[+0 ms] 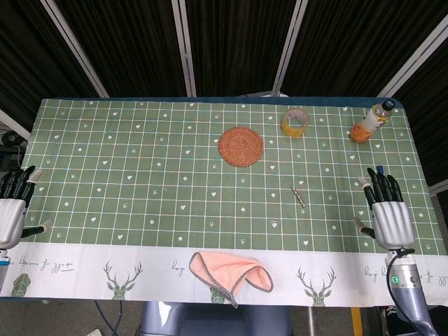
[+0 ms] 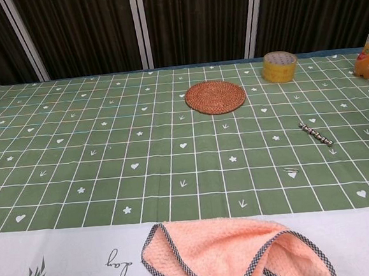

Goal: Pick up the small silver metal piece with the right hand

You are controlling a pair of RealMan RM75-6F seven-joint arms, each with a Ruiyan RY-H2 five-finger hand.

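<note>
My left hand hovers open, fingers spread, far left of the woven coaster. The small silver metal piece lies on the green cloth, right of and nearer me than the coaster. Further right, my right hand hangs empty, fingers apart.

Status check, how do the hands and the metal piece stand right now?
Both hands open, left hand, right hand at the table edges. Metal piece lies flat, untouched. Nothing between it and the right hand.
</note>
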